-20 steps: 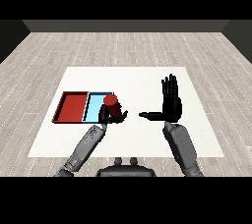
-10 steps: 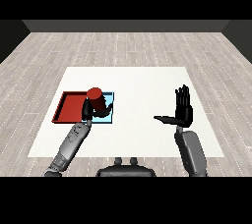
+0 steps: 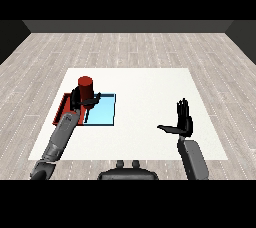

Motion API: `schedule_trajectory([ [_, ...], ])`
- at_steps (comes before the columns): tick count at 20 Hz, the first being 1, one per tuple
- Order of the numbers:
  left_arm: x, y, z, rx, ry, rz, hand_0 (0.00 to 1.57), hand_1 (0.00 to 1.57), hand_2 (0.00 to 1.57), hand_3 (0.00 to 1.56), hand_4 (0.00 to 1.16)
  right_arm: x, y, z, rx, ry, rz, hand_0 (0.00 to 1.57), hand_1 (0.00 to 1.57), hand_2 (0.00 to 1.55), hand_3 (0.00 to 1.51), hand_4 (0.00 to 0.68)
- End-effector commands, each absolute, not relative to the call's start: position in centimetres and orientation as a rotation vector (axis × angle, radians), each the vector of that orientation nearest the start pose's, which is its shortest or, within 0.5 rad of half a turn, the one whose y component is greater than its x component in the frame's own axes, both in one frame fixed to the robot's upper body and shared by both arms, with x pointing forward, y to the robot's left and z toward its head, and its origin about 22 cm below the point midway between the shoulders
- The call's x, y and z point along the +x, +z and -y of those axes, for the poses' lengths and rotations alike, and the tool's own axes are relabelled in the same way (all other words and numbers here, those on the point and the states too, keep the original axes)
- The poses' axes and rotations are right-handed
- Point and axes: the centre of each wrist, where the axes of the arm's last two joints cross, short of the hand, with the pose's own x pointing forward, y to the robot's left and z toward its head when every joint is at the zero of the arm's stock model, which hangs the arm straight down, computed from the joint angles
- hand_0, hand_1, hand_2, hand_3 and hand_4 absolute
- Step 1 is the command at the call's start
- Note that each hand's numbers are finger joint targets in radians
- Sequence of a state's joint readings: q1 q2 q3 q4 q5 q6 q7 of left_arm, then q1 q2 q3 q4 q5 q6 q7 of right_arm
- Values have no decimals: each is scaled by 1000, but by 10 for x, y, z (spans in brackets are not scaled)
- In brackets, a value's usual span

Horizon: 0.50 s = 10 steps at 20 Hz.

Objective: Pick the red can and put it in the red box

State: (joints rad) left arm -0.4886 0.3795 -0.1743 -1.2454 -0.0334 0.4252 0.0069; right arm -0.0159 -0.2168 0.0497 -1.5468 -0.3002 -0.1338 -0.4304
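Note:
My left hand point(image 3: 80, 100) is curled round the red can point(image 3: 86, 87) and holds it upright above the red tray point(image 3: 63, 108), near that tray's right side. Most of the red tray is hidden behind my hand and forearm. The light blue tray point(image 3: 102, 110) lies directly to the right of the red one. Far to the right, my right hand point(image 3: 183, 122) stands upright over the white table with straight fingers and its thumb pointing left, holding nothing.
The white table point(image 3: 145, 92) spreads wide between the two hands and behind the trays. Grey plank floor surrounds it on all sides.
My left hand carried the red can leftward, from over the light blue tray to over the red tray. My right hand drew back toward the near right edge and lowered.

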Motion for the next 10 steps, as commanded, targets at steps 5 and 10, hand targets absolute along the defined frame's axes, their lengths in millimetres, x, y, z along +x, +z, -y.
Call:
schedule_trajectory([
  [5,362,35,-351,735,-128,1488,1571,1571,1560,1457,1101,258,8,271,-42,-103,1956,0,0,0,0,0],
  [10,349,-11,-374,777,-86,1345,1571,1571,1571,1485,1075,249,13,269,-44,-111,2001,0,0,0,0,0],
])
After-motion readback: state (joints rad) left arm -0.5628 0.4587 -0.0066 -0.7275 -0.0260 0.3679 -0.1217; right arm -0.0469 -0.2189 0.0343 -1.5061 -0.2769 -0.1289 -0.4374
